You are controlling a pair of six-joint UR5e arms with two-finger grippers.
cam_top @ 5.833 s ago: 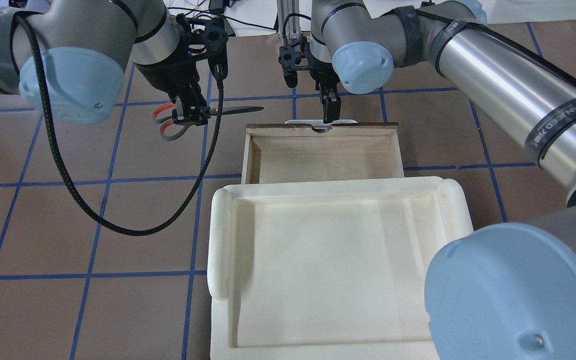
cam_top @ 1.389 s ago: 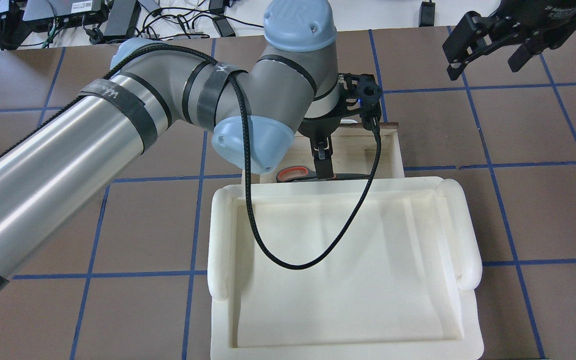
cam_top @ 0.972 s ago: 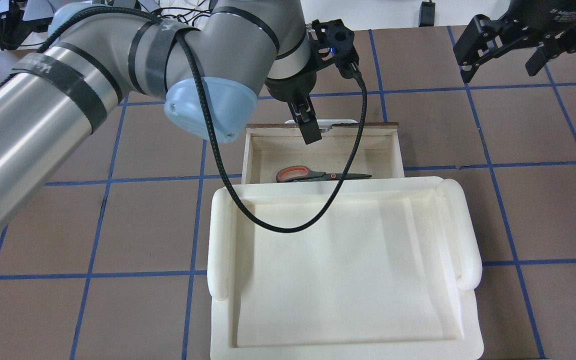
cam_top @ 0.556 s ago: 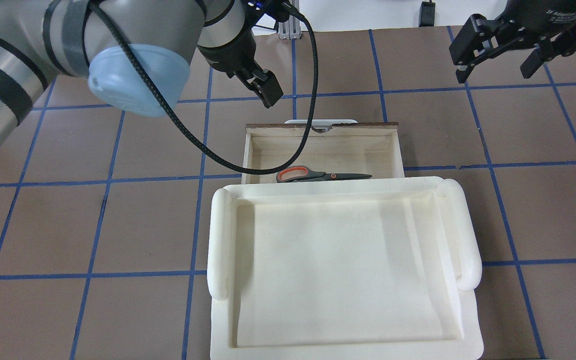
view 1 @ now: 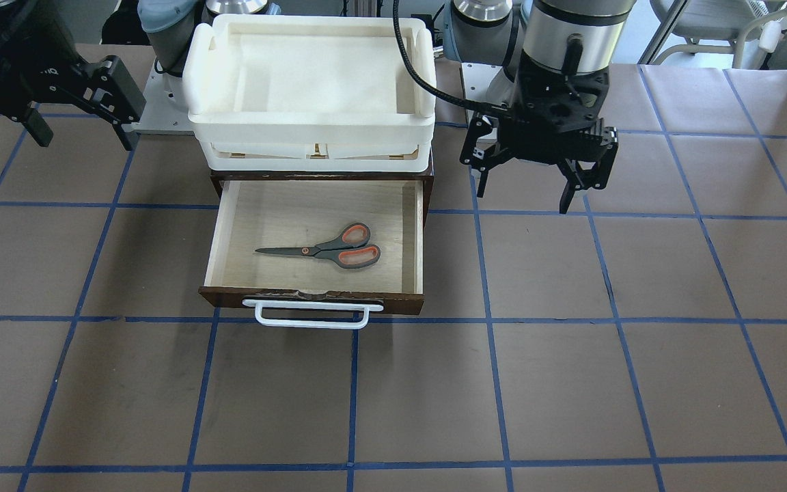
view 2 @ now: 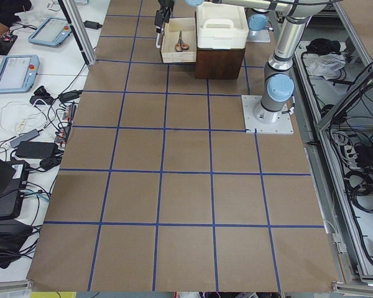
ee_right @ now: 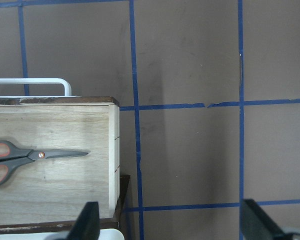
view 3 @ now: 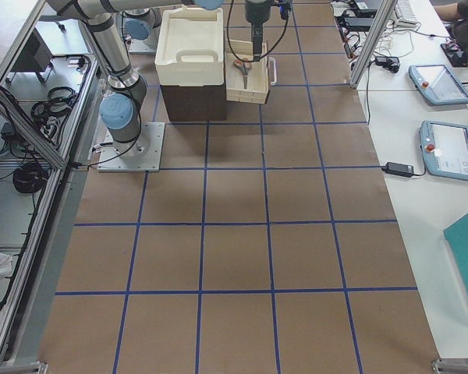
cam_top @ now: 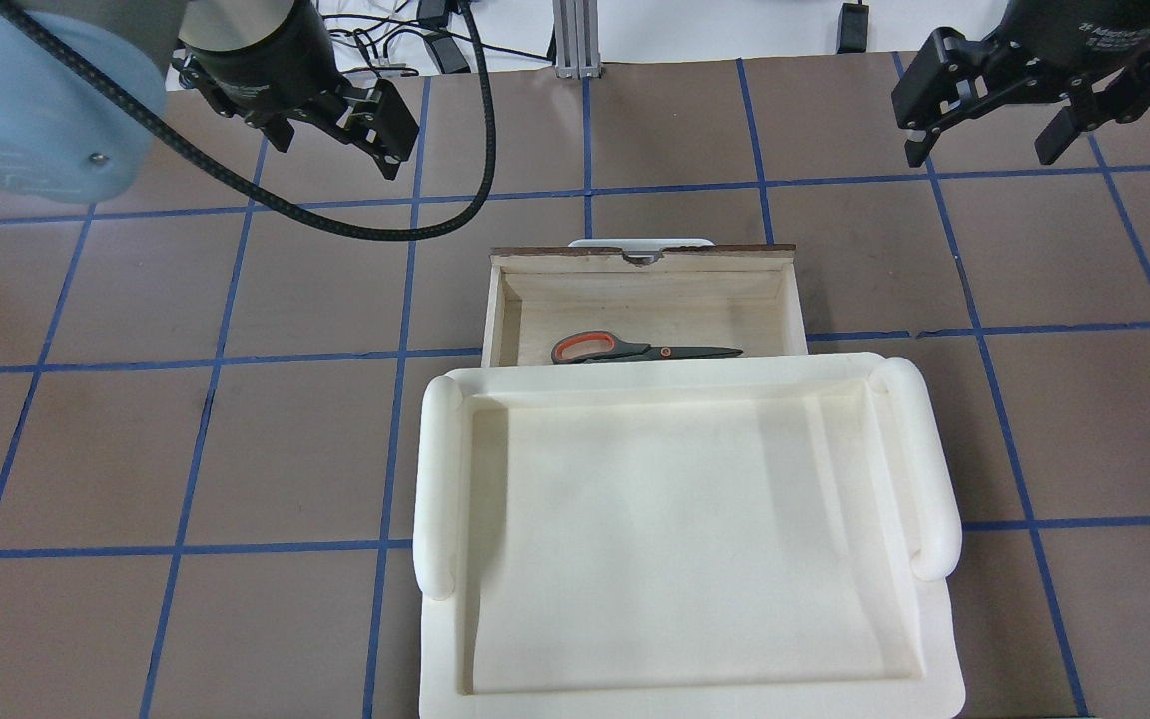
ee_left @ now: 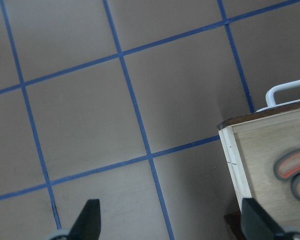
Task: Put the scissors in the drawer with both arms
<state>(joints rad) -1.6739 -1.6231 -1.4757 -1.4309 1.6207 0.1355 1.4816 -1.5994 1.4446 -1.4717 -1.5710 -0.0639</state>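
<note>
The left hand point(cam_top: 335, 145) has drawn further left, away from the drawer point(cam_top: 635, 262), its fingers spread wide and empty. The right hand point(cam_top: 979, 150) has hardly shifted and is likewise spread open, holding nothing. The scissors point(view 1: 325, 251) lie flat on the pulled-out drawer's pale floor as before, blades toward the robot's right. The table point(cam_top: 136, 449) is brown, gridded with blue tape. A white foam tray point(cam_top: 440, 479) tops the dark cabinet point(view 3: 191, 101). Teach pendants point(view 3: 450, 150) and cables point(view 2: 37, 133) lie alongside. White lettering on the right hand is too small to read.
</note>
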